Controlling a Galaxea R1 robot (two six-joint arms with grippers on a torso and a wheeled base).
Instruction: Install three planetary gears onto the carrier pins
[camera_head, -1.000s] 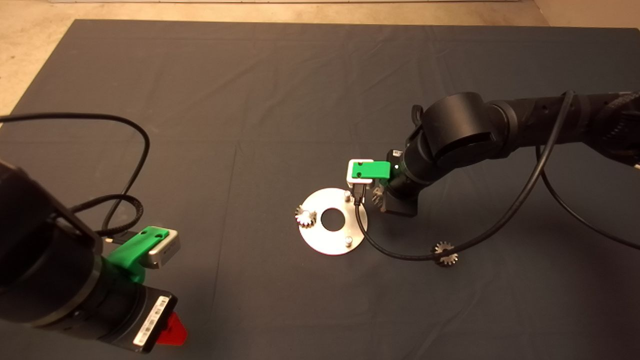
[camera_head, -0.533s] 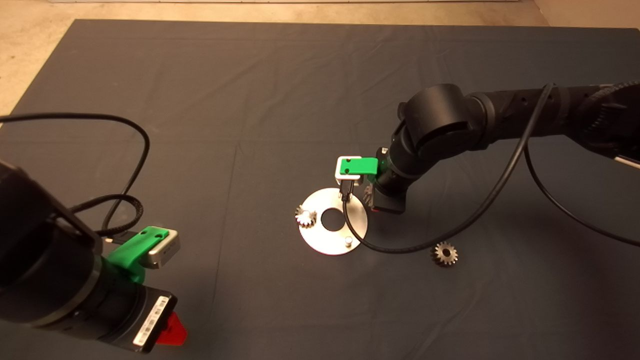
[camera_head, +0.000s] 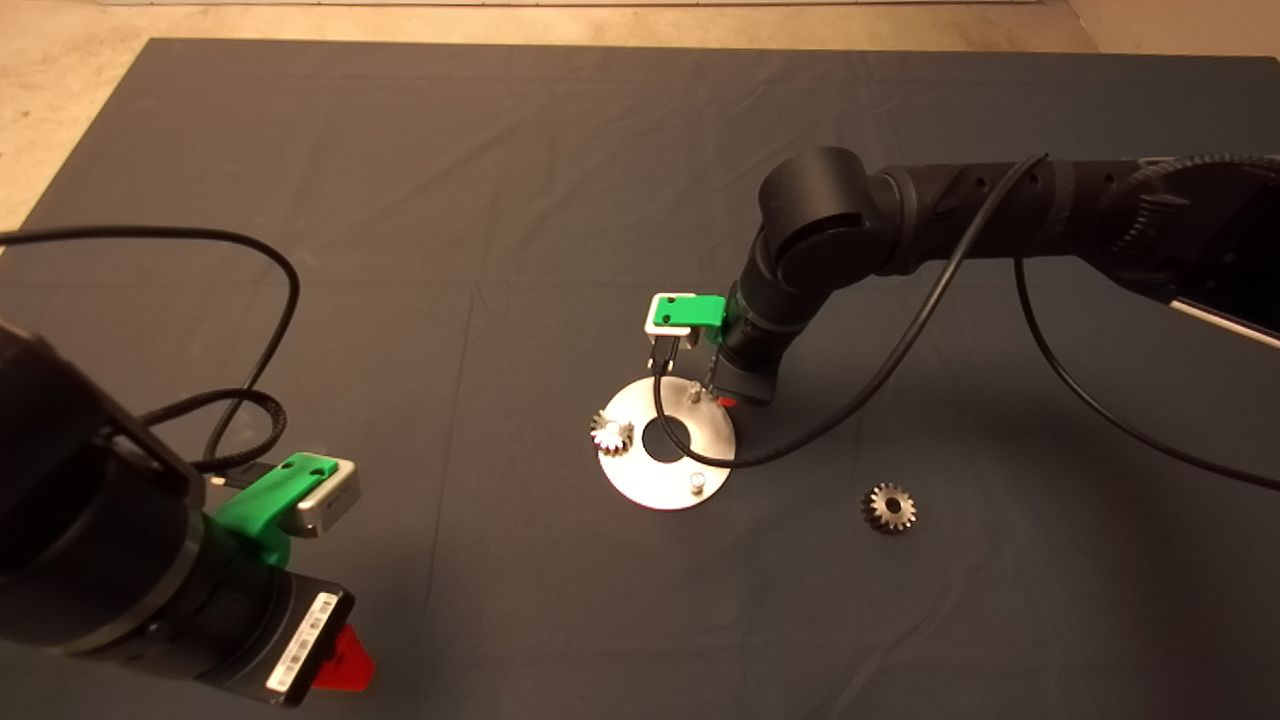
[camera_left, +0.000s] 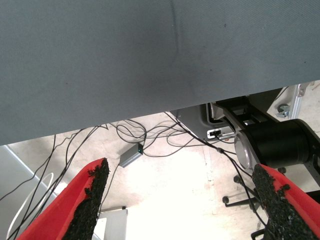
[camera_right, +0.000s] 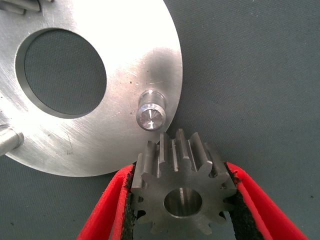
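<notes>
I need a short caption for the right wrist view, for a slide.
Right gripper holds a gear beside a bare pin on the metal disc.

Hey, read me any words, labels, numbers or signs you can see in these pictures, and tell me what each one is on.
No text can be read in any view.
White sticker on the parked left arm's wrist, at the lower left of the mat: printed lines, maybe a barcode, too small to read.
Carrier disc, its pins, and the gear held in the right gripper: no markings visible.
</notes>
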